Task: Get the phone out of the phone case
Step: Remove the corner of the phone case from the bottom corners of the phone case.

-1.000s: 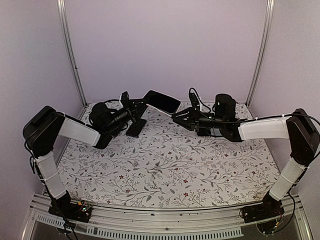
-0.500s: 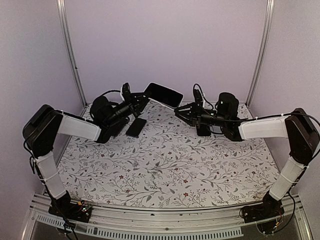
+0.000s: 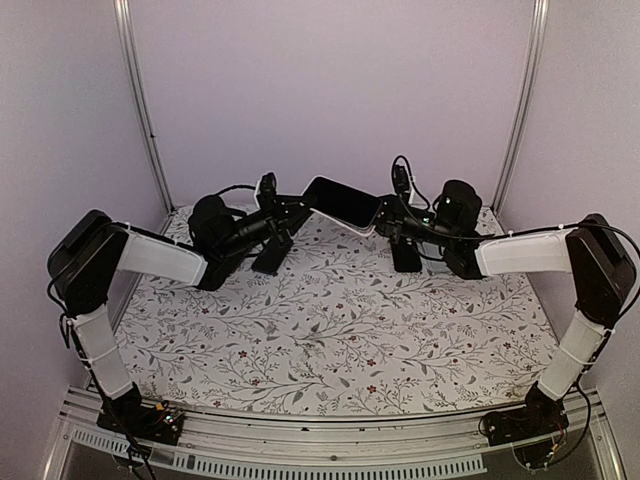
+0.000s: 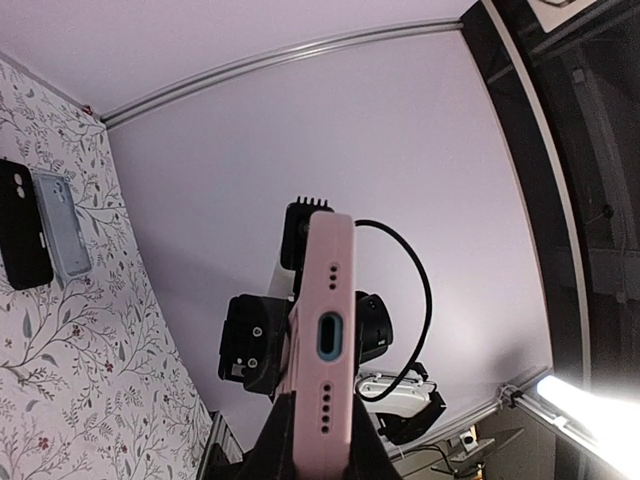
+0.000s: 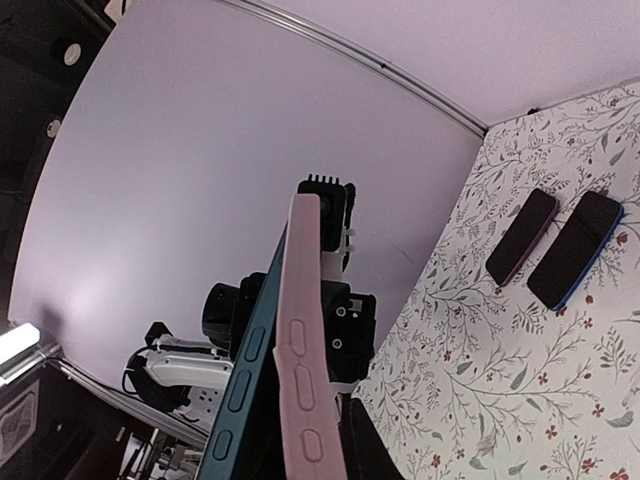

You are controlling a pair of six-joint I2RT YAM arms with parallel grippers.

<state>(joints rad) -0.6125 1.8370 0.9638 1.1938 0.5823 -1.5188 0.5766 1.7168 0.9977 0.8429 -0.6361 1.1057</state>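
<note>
**Cased phone held in the air between both grippers**

Phone [image 3: 343, 200] is off the bench [image 3: 330, 330], raised near the back wall and roughly level, dark face showing to the top camera. It spans the gap between the two arms.

Left gripper [image 3: 300, 207]: pressed together on the phone's left end. Left wrist view is end-on: the pink phone case [image 4: 322, 340], charging port and speaker holes facing the lens, rises from between the dark fingers at the bottom edge.

Right gripper [image 3: 383, 214]: pressed together on the opposite end. Right wrist view shows the long side, with the pink case and its moulded buttons, and a teal phone edge with its own buttons angled away from it, a dark gap between them. The phone has lifted partly out of the case.

On the bench:
- dark slab [image 3: 270, 257] lying flat under the left arm's wrist
- second dark slab [image 3: 405, 256] lying flat under the right arm's wrist
- left wrist view: black case [image 4: 22, 225] and grey-blue case [image 4: 62, 237] side by side, almost touching
- right wrist view: dark handset [image 5: 521, 237] and blue-rimmed handset [image 5: 575, 250] side by side, a narrow gap between them
</note>
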